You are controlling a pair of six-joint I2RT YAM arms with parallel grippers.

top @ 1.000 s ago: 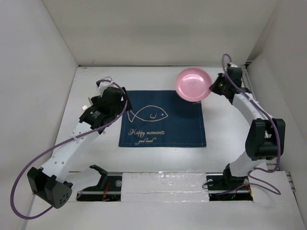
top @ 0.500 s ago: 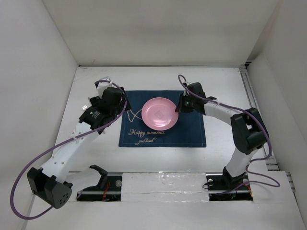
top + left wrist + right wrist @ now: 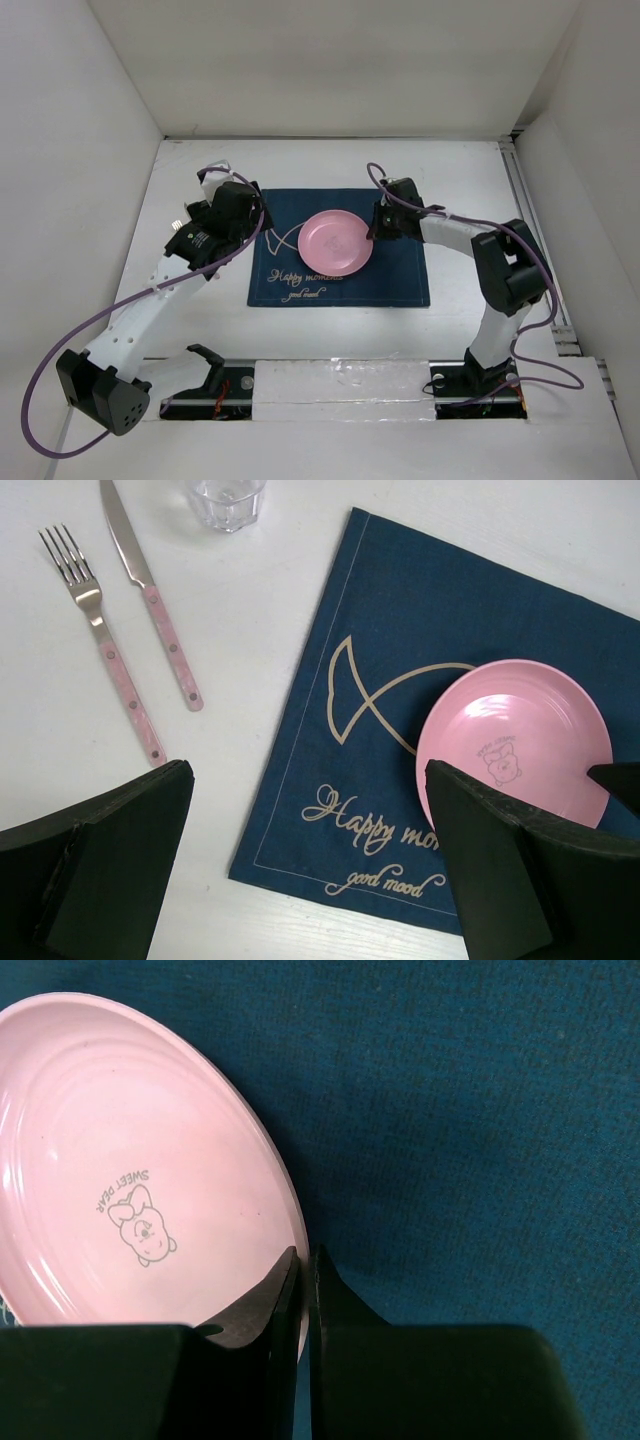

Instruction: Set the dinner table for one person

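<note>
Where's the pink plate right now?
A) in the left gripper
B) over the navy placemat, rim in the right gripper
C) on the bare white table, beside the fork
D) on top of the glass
B: the pink plate is over the navy placemat, and the right gripper is pinched shut on its rim.

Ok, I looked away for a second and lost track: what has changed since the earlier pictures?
The right gripper carried the pink plate from over the far right corner of the navy placemat leftward and nearer the arms' bases, down to its middle. It is still shut on the plate's rim; whether the plate rests fully I cannot tell. The left gripper, open, and the placemat stayed put.
</note>
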